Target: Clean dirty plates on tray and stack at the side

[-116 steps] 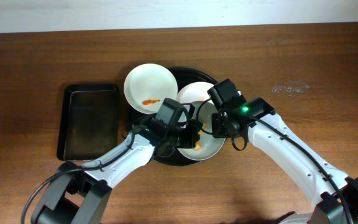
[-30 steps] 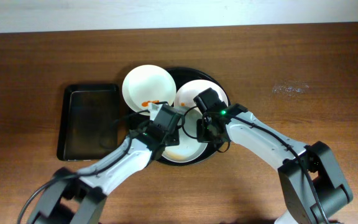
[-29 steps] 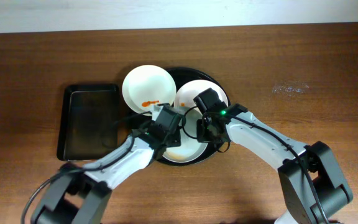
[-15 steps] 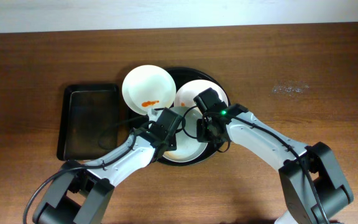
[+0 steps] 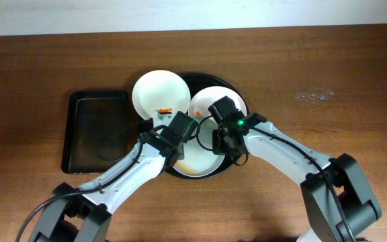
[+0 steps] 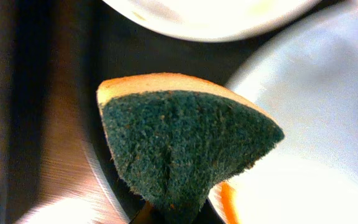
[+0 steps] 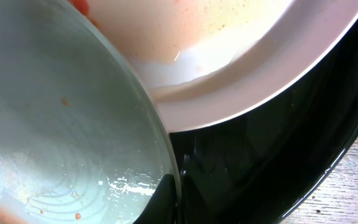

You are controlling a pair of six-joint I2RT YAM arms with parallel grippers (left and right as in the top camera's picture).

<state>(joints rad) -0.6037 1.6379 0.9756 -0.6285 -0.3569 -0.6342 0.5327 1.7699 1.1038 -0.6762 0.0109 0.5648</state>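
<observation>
Brown wood-grain table runs under both arms, with nothing stacked at the side yet. At the centre of the work, the left gripper is clamped on a sponge. Its fingers are hidden, but the sponge hangs pinched before the wrist camera, green scouring face towards the lens. Under it lies the dark floor of the round black tray, and the front plate begins just to the sponge's right, so the pad sits off the plate's left rim rather than on it. An orange trace shows low on that plate in the overhead view. The right gripper holds the same plate's opposite rim. Its wrist camera shows plate surfaces and tray very close, and its fingers pinching that rim. Behind, the back-right plate rests in the tray and the back-left plate, smeared orange, overhangs the tray's rim. A rectangular tray lies close by to the left. The wipe likely belongs to the left arm: a short sweep rightward into the plate's well.
</observation>
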